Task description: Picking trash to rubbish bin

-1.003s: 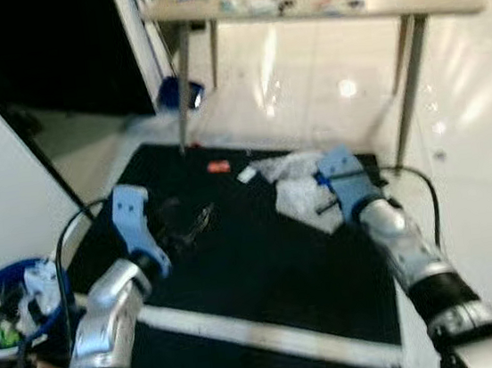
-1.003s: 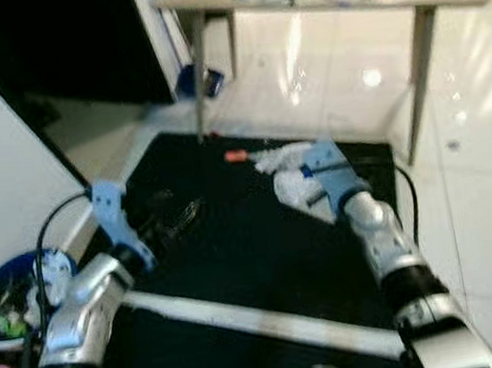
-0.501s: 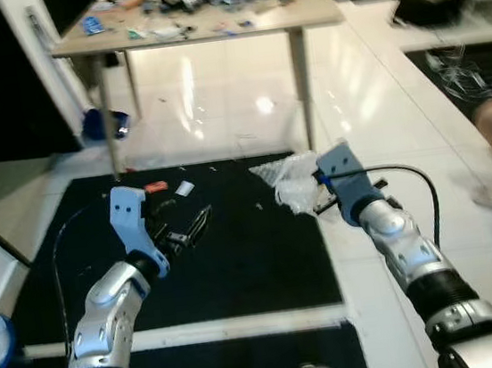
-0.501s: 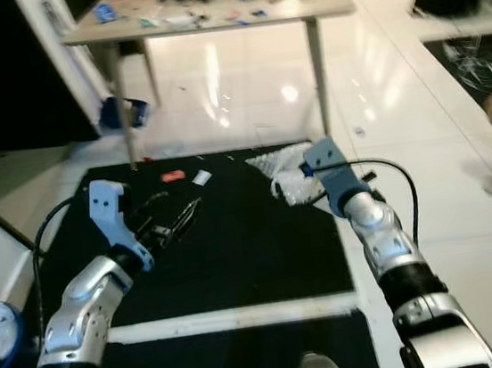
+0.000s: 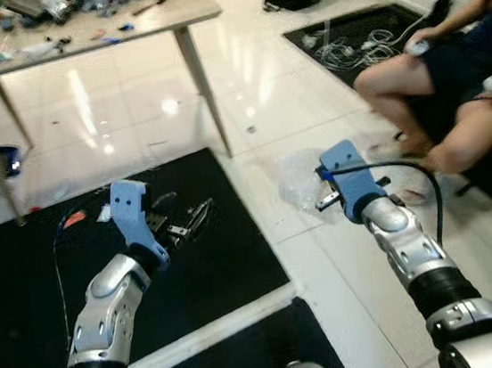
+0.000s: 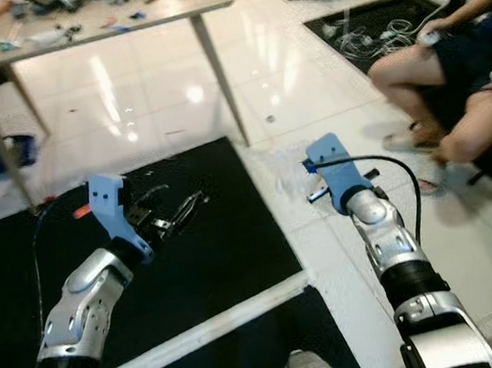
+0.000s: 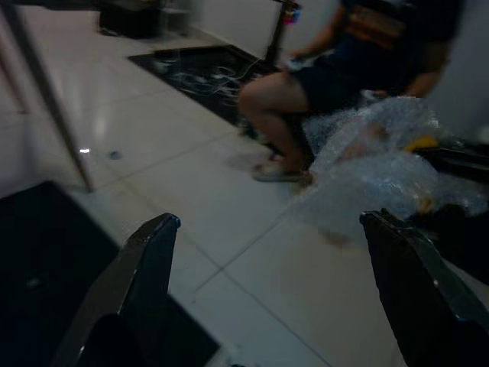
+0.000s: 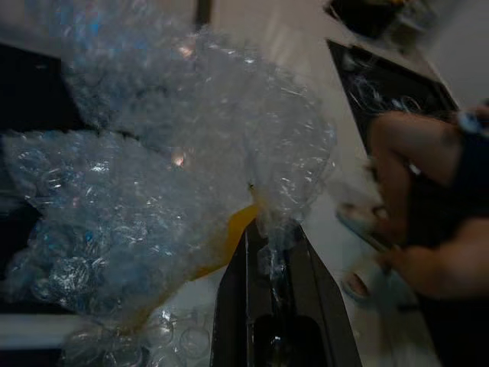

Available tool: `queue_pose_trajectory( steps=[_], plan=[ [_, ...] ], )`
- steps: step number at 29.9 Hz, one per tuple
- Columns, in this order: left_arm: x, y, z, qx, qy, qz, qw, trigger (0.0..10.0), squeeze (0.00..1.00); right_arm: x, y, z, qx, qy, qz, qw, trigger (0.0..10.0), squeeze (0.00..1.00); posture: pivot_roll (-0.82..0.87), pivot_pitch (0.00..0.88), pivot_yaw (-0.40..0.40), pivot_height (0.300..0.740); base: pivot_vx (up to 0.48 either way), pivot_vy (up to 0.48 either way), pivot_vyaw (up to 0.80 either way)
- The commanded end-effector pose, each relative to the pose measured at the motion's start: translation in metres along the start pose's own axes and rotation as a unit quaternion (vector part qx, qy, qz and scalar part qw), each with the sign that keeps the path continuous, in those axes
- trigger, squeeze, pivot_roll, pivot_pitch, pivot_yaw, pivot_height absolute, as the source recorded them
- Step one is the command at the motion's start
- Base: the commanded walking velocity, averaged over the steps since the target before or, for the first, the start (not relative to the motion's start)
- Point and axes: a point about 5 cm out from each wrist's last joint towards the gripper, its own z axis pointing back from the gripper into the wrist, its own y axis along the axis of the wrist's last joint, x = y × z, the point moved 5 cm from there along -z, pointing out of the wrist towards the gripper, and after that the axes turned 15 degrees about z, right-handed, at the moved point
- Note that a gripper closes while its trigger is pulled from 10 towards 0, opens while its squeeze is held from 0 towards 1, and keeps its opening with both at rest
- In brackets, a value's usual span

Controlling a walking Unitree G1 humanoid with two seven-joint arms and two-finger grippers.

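A crumpled sheet of clear bubble wrap (image 8: pixel 153 176) with a yellow patch hangs from my right gripper (image 8: pixel 266 256), whose black fingers are shut on its edge. In the eye views the bubble wrap (image 5: pixel 293 181) floats over the white tiles just past the corner of the black mat, in front of the right gripper (image 5: pixel 327 197). My left gripper (image 5: pixel 194 217) is held out over the mat, open, with nothing between its fingers (image 7: pixel 145 264). The left wrist view looks across at the bubble wrap (image 7: pixel 382 164).
A person (image 5: pixel 435 80) sits on the right, feet on the tiles close to my right arm. A cluttered table (image 5: pixel 74 30) stands behind the black mat (image 5: pixel 26 292), which carries a small red scrap (image 5: pixel 73 219). Loose cables (image 5: pixel 354 40) lie on a far mat.
The whole view has swung to the right: the blue bin on the left has left the picture and the seated person has come in. Both arms keep their pose, bubble wrap still held.
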Motion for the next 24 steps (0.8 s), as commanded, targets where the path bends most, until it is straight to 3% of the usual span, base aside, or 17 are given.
queue_pose_trajectory(
  steps=[1, 24],
  plan=[
    [-0.0021, -0.0024, 0.0013, -0.009, 0.004, -0.003, 1.0, 10.0, 0.0, -0.004, -0.004, 0.0005, -0.007, 0.005, -0.008, 1.0, 10.0, 0.0, -0.12, 0.0, 0.025, 0.74, 0.0, 0.0, -0.77],
    [-0.0027, -0.002, 0.0006, -0.009, 0.005, -0.005, 1.0, 10.0, 0.0, -0.0017, -0.003, 0.0006, -0.003, -0.001, -0.016, 1.0, 10.0, 0.0, -0.12, 0.0, 0.025, 0.74, 0.0, 0.0, -0.77]
  ],
)
